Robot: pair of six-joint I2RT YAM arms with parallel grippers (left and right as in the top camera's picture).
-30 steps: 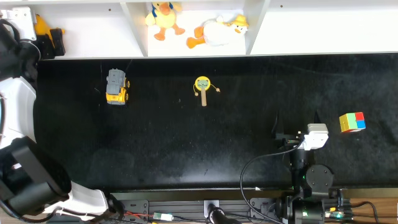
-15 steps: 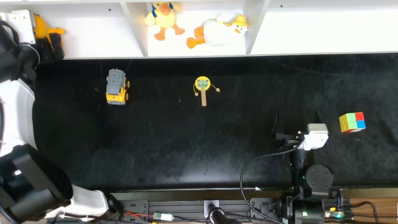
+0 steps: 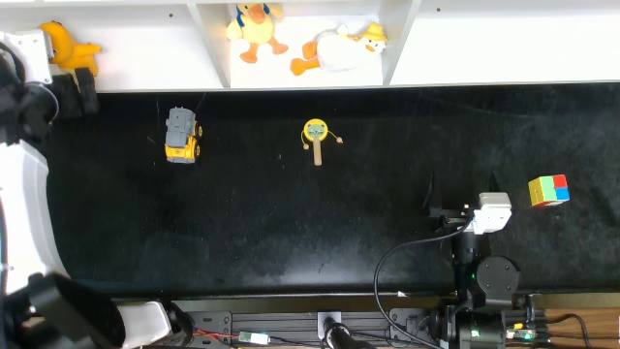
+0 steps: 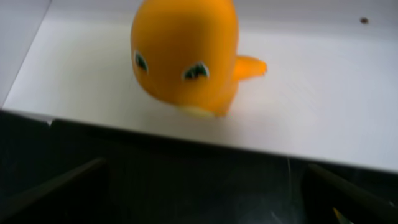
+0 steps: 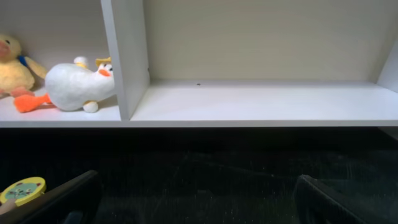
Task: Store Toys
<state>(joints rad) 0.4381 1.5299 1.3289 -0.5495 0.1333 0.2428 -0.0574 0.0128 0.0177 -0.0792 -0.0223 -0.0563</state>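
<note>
Gaping wide, the left claw (image 4: 205, 167) touches nothing, orange toy (image 4: 185, 56) standing free beyond it.

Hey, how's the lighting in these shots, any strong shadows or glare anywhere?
Top view: the white shelf reads very bright against the black mat, which swallows shadows. Left wrist view: the orange toy is evenly lit, with no glare and only a faint shadow beneath it. Right wrist view: the shelf floor is brighter than the back wall, with no harsh shadows.

Toy figure (image 3: 68, 44) on left shelf (image 3: 145, 58); truck (image 3: 181, 134), rattle (image 3: 316, 134), cube (image 3: 548, 190) on mat (image 3: 291, 223).
</note>
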